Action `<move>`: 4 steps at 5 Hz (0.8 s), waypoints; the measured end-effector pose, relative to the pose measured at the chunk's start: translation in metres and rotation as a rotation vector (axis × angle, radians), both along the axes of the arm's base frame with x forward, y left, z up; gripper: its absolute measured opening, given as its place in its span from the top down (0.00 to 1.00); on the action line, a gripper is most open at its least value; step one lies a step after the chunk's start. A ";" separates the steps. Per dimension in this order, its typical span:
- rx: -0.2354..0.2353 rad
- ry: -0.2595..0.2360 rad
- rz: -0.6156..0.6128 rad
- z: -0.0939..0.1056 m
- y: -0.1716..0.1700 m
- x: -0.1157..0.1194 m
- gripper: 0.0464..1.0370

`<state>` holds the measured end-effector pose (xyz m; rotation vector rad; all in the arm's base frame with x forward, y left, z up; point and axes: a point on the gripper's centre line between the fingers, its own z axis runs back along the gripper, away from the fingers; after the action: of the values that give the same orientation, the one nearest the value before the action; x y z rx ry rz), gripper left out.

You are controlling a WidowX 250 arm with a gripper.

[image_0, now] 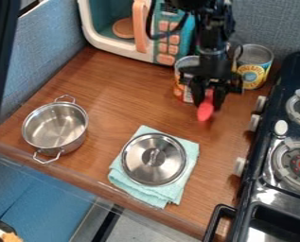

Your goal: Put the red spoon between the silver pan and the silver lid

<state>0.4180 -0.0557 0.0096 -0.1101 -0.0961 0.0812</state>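
Observation:
My gripper [208, 100] hangs over the back right of the wooden counter, in front of the cans, and is shut on the red spoon [205, 111]. The spoon points down, with its upper end hidden between the fingers. At the left stands the silver pan [56, 126], an empty pot with two wire handles. The silver lid [153, 159] lies on a folded light-blue cloth [183, 182] near the front middle, to the right of the pan.
Two cans stand at the back, one [184, 85] partly behind the gripper and one [254, 66] to its right. A toy microwave [117, 42] is at the back left. The black stove [290, 127] with its knobs borders the right side. The counter's front edge [83, 177] runs below the pan.

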 end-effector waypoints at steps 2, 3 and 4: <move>0.002 0.010 0.059 -0.011 0.010 0.003 0.64; 0.023 0.026 0.073 -0.017 0.017 -0.010 0.64; 0.049 -0.001 0.107 -0.003 0.032 -0.023 0.64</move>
<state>0.3952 -0.0236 0.0069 -0.0562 -0.1046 0.1851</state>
